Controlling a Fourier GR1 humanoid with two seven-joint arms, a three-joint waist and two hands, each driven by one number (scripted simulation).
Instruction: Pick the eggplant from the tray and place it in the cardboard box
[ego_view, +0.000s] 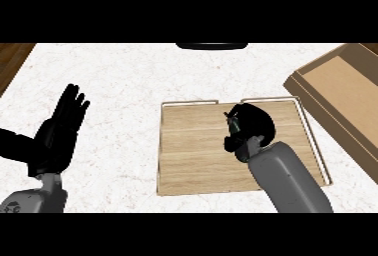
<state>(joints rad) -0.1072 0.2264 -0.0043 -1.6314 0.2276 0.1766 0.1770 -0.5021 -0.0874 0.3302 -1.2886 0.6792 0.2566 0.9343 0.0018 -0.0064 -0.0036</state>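
Eggplant (233, 123) shows only as a small greenish stem end and a sliver of dark skin at the left edge of the right hand (252, 128); the rest of it is hidden beneath the black fingers. The right hand sits over the upper right part of the wooden tray (192, 160), its fingers and thumb curled round the eggplant. Whether the eggplant rests on the tray's surface or is lifted clear of it cannot be told from the head view, as hand and vegetable are both dark and overlap. The right forearm (289, 181) runs down from the hand across the tray's lower right corner to the bottom edge of the view.

The tray is a light wood board with a thin pale rim, lying flat on the white speckled counter (118, 80). To its right, near but not touching it, stands the cardboard box (347, 92) — open at the top, set at an angle and cut off by the right edge of the view.

The left hand (55, 137) rests at the left side of the view, well apart from the tray, fingers straight and pointing up, holding nothing. A dark rounded object (212, 46) lies at the counter's far edge, and a strip of dark wood (13, 57) shows in the upper left corner.
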